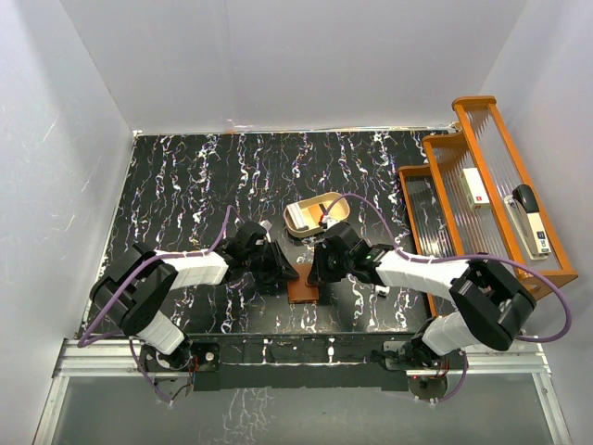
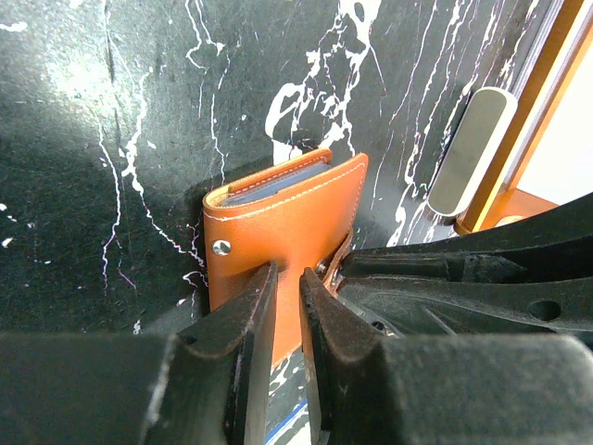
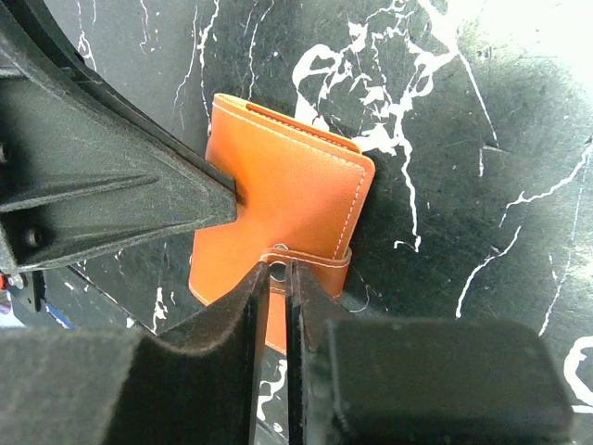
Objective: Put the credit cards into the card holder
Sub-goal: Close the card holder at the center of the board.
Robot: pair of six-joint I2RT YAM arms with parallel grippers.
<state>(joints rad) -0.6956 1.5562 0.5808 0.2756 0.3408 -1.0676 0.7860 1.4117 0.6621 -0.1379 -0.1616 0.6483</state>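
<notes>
1. The card holder (image 1: 304, 291) sits folded shut on the black, white-veined worktop (image 1: 185, 185). It is near the front edge, right between your two arms.
2. In the right wrist view its brown leather face (image 3: 287, 185) is turned towards you. A strap (image 3: 320, 261) wraps round one edge and ends in a metal snap.
3. In the left wrist view, grey-blue layers (image 2: 278, 181) show along the holder's open edge. You cannot tell whether these are lining or credit cards.
4. Your left pincer (image 2: 287, 274) comes in from the left. Its fingers stand close together over the holder's leather, which shows orange in the narrow gap between them.
5. Your right pincer (image 3: 276, 269) comes in from the opposite side. Its fingers are nearly pressed together and are closing at the snap end of the strap.
6. From above, the tips of the two pincers (image 1: 289, 275) (image 1: 315, 275) stand apart over the holder and leave most of it in view.
7. Just behind them lies a tan oval tray (image 1: 295, 222) with small things in it that you cannot make out.
8. At the right edge of the worktop stands a stepped orange wooden rack (image 1: 474, 100), well apart from the holder.
</notes>
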